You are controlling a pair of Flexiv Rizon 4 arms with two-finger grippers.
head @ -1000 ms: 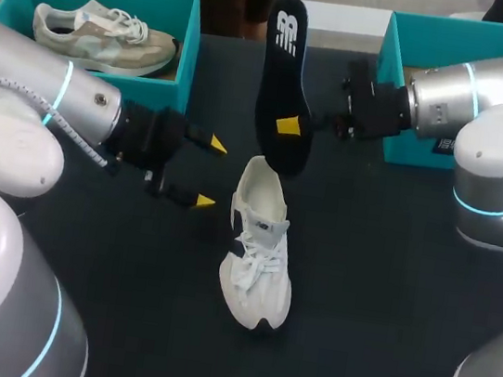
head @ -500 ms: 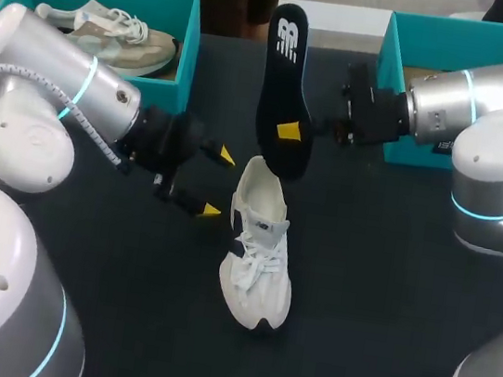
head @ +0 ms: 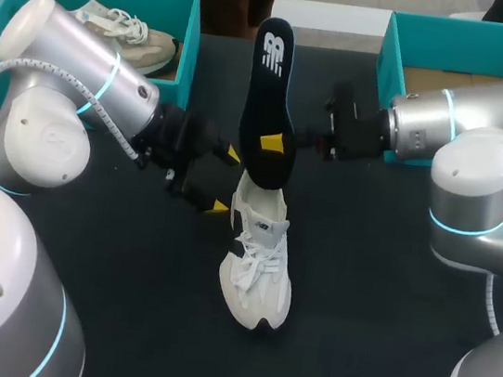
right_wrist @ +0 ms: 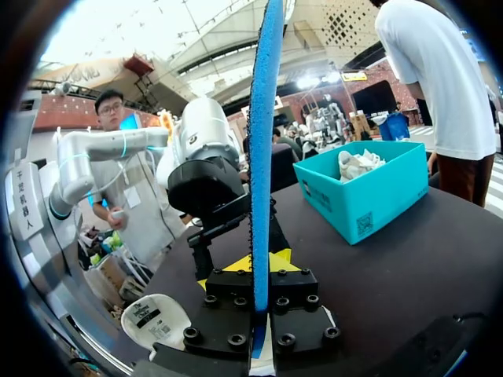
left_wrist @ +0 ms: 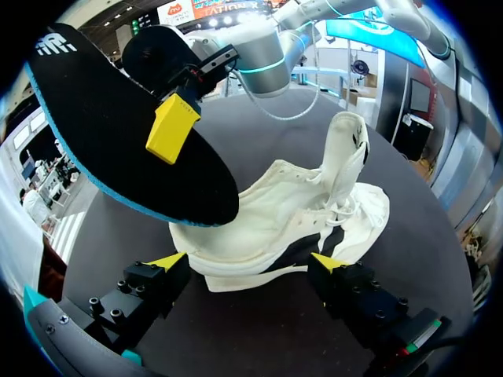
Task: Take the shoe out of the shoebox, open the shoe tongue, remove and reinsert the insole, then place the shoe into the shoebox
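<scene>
Fingers of the right end effector (head: 274, 143) were closed almost flat on the insole (head: 268, 106), one yellow tip on its black face and the other behind it. In the right wrist view the insole (right_wrist: 263, 118) stood edge-on between the two yellow tips of that end effector (right_wrist: 259, 263), its blue rim rising straight up from them. It was held in the air, tilted, with its lower end just over the heel opening of the white shoe (head: 258, 264).

That shoe stood on its sole in the middle of the dark desk (head: 378, 291), toe toward the robot. From the left wrist view its tongue (left_wrist: 346, 157) was pulled up and back from the laces, and the shoe (left_wrist: 299, 220) lay ahead of the left end effector (left_wrist: 247, 263).

The left end effector (head: 224, 181) was spread wide and held nothing. Its yellow tips sat just beside the shoe's heel, both at the same side; they seemed not to touch it, though the angle left that unsure.

A left shoebox (head: 193, 40) at the desk's far side held a beige shoe (head: 114, 33). A right shoebox (head: 394, 40) stood behind the right arm.
</scene>
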